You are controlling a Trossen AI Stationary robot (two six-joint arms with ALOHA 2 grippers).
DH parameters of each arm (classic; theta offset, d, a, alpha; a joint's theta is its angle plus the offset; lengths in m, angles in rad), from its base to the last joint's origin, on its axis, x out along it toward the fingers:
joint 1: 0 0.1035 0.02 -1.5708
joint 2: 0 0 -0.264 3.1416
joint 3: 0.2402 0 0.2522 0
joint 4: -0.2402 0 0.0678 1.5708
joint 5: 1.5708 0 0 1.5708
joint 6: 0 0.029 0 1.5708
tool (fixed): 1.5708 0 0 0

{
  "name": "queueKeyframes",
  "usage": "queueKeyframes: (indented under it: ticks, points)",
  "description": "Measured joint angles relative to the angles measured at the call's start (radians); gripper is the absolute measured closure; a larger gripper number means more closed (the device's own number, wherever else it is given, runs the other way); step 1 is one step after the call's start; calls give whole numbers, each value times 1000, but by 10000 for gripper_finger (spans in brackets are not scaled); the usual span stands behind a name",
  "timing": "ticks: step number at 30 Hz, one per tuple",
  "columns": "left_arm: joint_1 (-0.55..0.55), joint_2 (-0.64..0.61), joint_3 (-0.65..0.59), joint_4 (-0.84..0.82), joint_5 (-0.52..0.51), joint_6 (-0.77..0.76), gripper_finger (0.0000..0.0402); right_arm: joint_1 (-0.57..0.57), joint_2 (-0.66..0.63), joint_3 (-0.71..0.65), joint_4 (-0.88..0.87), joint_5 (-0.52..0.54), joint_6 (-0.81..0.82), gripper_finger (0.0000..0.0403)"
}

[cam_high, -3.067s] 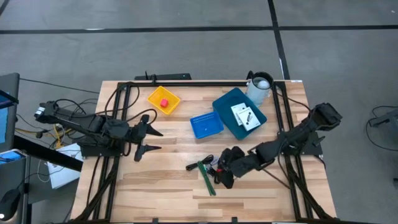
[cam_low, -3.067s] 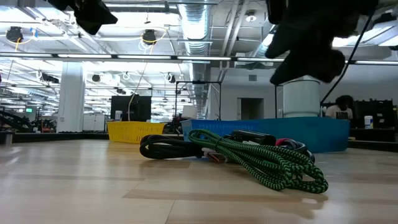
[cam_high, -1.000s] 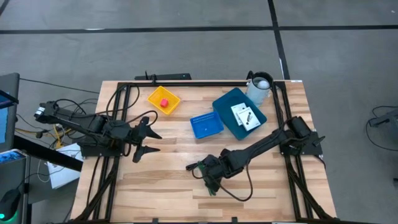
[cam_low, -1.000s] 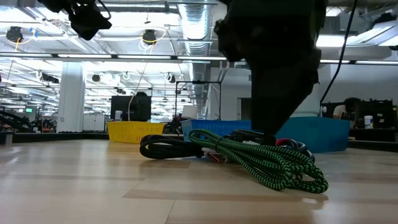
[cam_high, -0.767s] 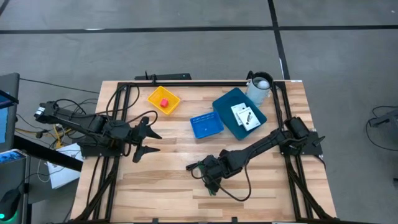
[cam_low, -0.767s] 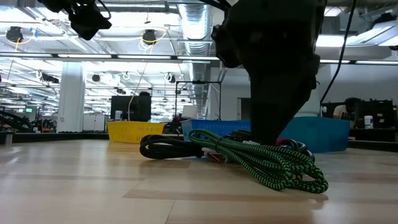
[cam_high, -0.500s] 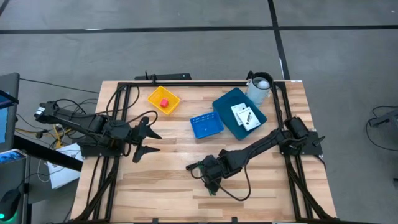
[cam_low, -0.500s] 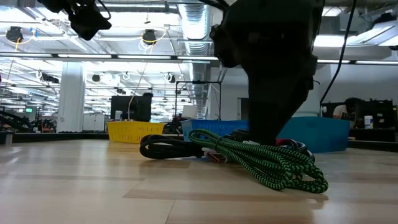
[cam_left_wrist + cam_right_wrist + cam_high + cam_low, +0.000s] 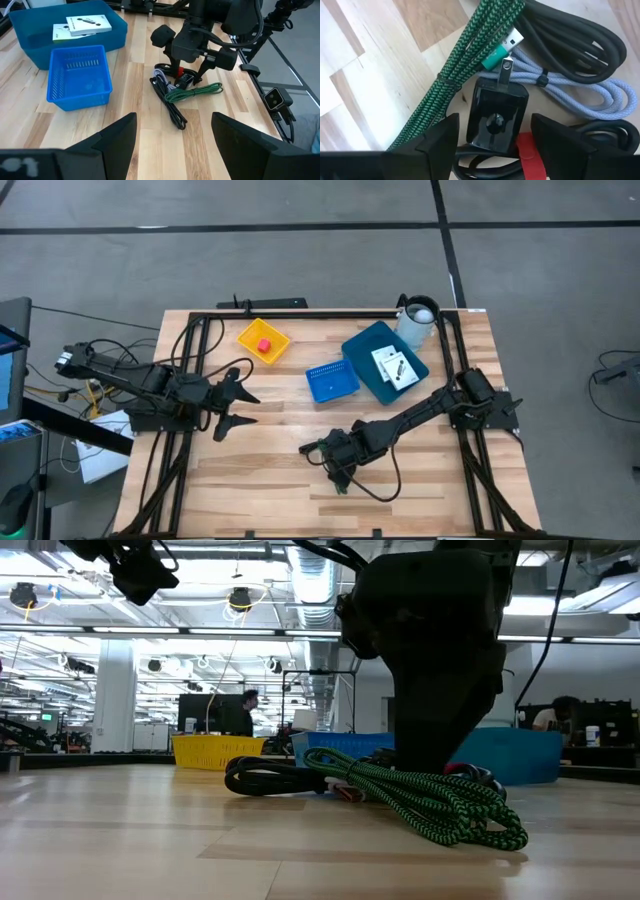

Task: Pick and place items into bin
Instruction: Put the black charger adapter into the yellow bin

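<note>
A pile of cords lies on the table's near middle: a green-and-black braided cord (image 9: pixel 465 65) (image 9: pixel 195 91) (image 9: pixel 430 802), a black cord (image 9: pixel 170 107) and a pale blue cord (image 9: pixel 580 95). A black charger block (image 9: pixel 496 117) lies among them, with a red piece (image 9: pixel 527 150) beside it. My right gripper (image 9: pixel 494 131) (image 9: pixel 338 463) (image 9: pixel 190 75) is open just above the pile, pointing down, one finger on either side of the charger block. My left gripper (image 9: pixel 238 405) waits open over the table's left part. Two white cards (image 9: pixel 393 366) lie in the teal bin (image 9: pixel 362 350).
A small blue basket (image 9: pixel 332 381) stands left of the teal bin. A yellow tray (image 9: pixel 250 333) at the far left holds a red block (image 9: pixel 264 345). A white cup (image 9: pixel 418 320) stands at the far right corner. Bare wood lies between my left gripper and the pile.
My right gripper has sunk a little lower over the cord pile and stayed open. The cords have not moved.
</note>
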Motion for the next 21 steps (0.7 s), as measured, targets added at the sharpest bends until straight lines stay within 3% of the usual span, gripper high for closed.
queueKeyframes:
  ticks: [21]
  points:
    - [0, 0, 0, -1, 0, 1, 156, 0, 44, 3, 21, -31, 48, 171]
